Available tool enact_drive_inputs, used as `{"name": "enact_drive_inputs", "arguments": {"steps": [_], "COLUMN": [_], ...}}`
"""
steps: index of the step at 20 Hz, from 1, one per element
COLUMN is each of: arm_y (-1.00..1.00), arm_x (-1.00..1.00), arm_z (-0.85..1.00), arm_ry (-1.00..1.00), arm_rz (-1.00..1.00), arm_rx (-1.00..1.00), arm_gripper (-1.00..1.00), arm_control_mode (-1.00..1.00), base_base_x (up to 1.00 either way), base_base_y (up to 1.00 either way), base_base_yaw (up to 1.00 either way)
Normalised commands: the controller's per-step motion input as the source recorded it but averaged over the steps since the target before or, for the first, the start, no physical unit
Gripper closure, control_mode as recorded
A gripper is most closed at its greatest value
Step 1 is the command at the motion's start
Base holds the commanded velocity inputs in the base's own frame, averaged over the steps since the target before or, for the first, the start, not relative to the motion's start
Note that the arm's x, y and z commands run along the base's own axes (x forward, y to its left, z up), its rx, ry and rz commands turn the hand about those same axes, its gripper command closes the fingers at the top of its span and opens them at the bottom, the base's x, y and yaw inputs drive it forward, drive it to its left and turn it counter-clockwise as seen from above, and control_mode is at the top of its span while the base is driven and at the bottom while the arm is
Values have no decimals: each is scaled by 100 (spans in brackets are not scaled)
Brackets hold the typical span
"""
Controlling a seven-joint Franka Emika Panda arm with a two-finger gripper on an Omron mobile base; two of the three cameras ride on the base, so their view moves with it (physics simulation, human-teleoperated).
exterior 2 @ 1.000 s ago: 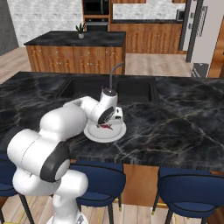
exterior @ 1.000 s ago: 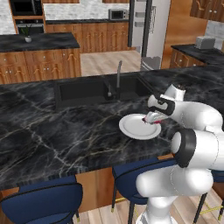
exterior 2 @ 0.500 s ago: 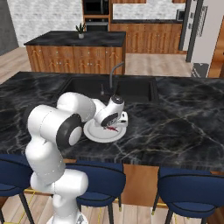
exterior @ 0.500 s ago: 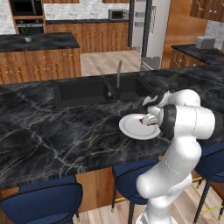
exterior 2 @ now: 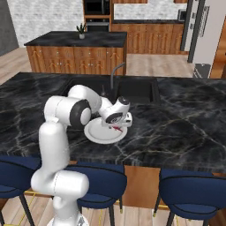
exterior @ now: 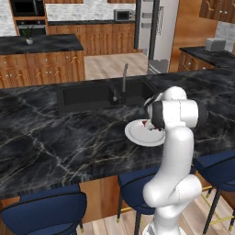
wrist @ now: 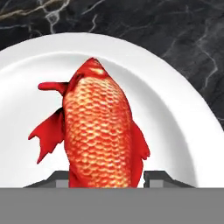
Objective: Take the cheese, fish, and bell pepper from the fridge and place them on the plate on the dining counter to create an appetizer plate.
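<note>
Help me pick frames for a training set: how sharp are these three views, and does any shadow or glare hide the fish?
Hand view: the fish is crisp, scales legible, evenly lit on the plate, no glare. Left base view: soft and low in detail; the arm covers most of the fish. Right base view: equally soft; the hand hangs over the fish, leaving a small red sliver. The dining counter shows pale veins, no strong glare.

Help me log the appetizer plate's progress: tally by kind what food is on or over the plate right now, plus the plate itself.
Fish: 1, over the plate, between the gripper fingertips
Plate: 1, on the dining counter
Cheese seen: 0
Bell pepper seen: 0
Total: 2 things
</note>
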Motion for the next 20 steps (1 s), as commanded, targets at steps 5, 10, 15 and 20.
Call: {"name": "enact_drive_inputs", "arguments": {"steps": [5, 10, 15, 20], "arm_y": [3, 48, 76, 29], "arm_x": [-24, -76, -100, -100], "arm_z": [57, 96, 74, 71], "arm_ry": [2, 1, 1, -13], "arm_rz": [1, 0, -9, -26], "arm_rx": [-3, -18, -8, 27], "arm_gripper": [-100, -100, -100, -100], "arm_control_mode": [-100, -100, -100, -100], "base_base_x": [0, 0, 0, 0], "base_base_y": [0, 0, 0, 0], "base_base_yaw": [0, 0, 0, 0]}}
